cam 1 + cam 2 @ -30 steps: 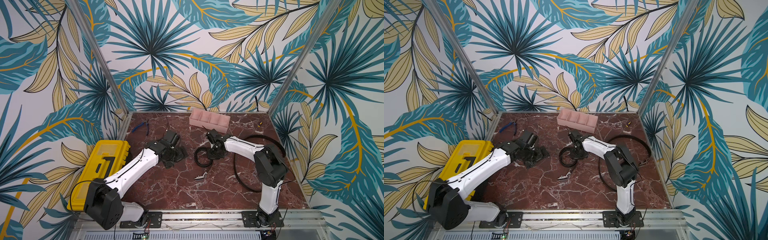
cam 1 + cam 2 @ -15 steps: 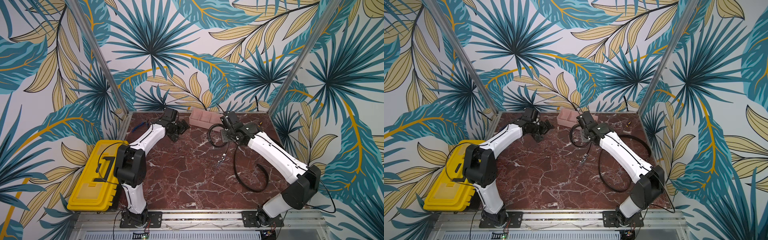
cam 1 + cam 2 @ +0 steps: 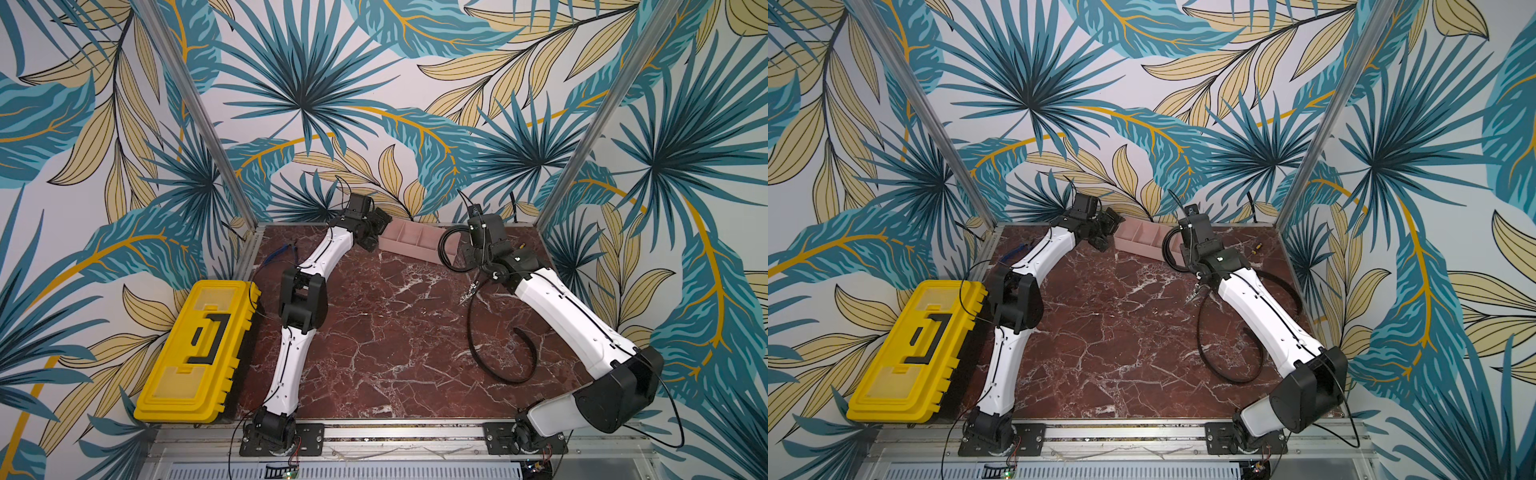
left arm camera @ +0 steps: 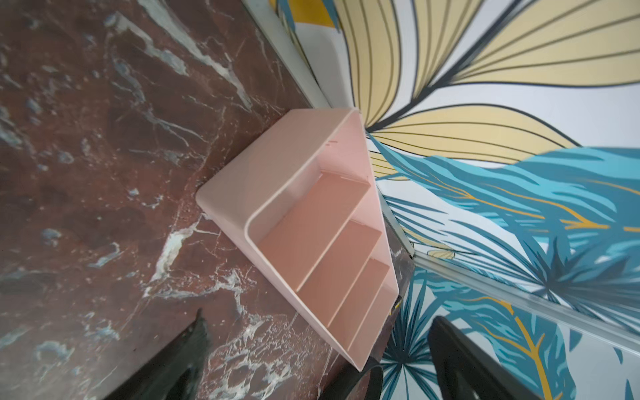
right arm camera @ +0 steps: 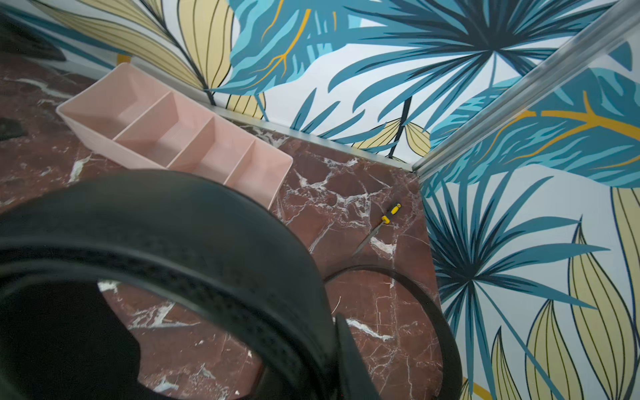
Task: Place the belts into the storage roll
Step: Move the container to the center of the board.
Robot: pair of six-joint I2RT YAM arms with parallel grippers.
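Gripping the coiled black belt (image 5: 207, 221), the right claw (image 3: 468, 254) needed to centre it over the pink plastic tray (image 3: 407, 252); the left claw (image 3: 376, 231) gaped empty.

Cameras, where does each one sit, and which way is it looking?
Top views: one head high over the front, looking down and back across the table; both arms, left tool and right tool show.
Left wrist: on the left arm, facing the storage roll; its spread fingers show.
Right wrist: on the right arm, looking past its gripped coiled belt to a screwdriver; one finger shows.
Shared: every view shows the storage roll.
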